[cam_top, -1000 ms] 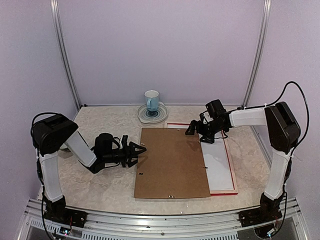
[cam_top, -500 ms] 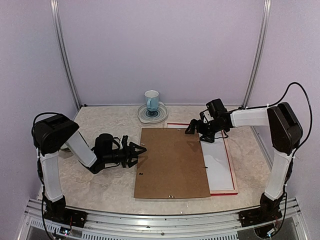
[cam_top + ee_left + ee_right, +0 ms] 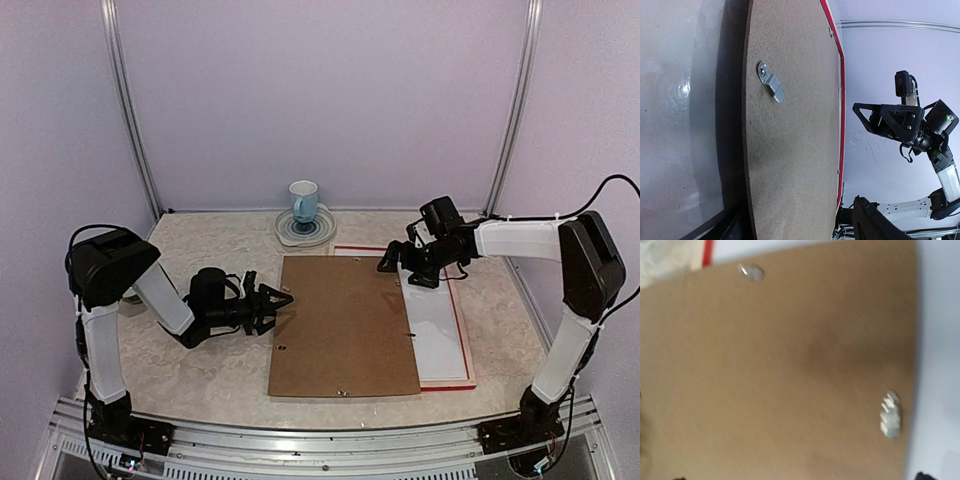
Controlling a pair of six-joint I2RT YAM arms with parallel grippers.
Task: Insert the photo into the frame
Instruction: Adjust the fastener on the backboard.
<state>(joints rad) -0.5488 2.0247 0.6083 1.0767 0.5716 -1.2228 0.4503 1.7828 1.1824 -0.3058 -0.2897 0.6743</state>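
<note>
Frame (image 3: 446, 387) half beneath brown backing board (image 3: 345, 325) on table (image 3: 200, 385)

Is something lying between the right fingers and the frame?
Yes. The brown backing board lies over most of the frame, below the right fingers; only its right strip and far edge show.

No text, label, brand, number or sign can be read anywhere in these views.
</note>
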